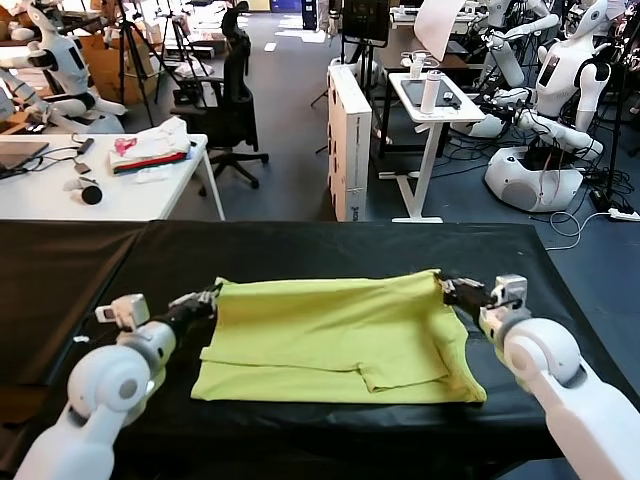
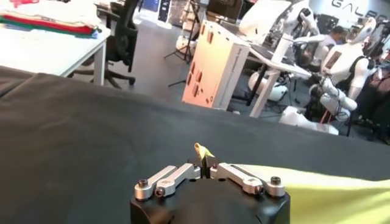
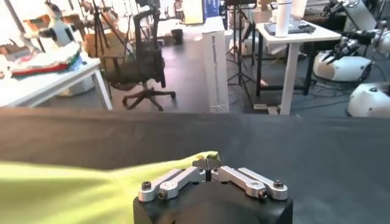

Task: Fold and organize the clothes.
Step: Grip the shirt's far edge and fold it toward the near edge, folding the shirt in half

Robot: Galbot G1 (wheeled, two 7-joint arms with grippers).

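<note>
The lime yellow-green T-shirt (image 1: 335,335) lies partly folded on the black table, its far edge stretched straight between my two grippers. My left gripper (image 1: 212,295) is shut on the shirt's far left corner; a small yellow-green tip (image 2: 202,150) pokes out between its closed fingers (image 2: 203,168). My right gripper (image 1: 443,284) is shut on the far right corner; the fabric (image 3: 91,182) runs away from its closed fingers (image 3: 209,168). A folded flap (image 1: 400,368) lies on the near part of the shirt. The printed graphic is hidden.
The black cloth-covered table (image 1: 90,270) reaches across the view. Behind it stand a white table with a heap of white, pink and red fabric (image 1: 150,150), an office chair (image 1: 225,100), a white cabinet (image 1: 348,140), a small desk (image 1: 430,100) and other robots (image 1: 560,100).
</note>
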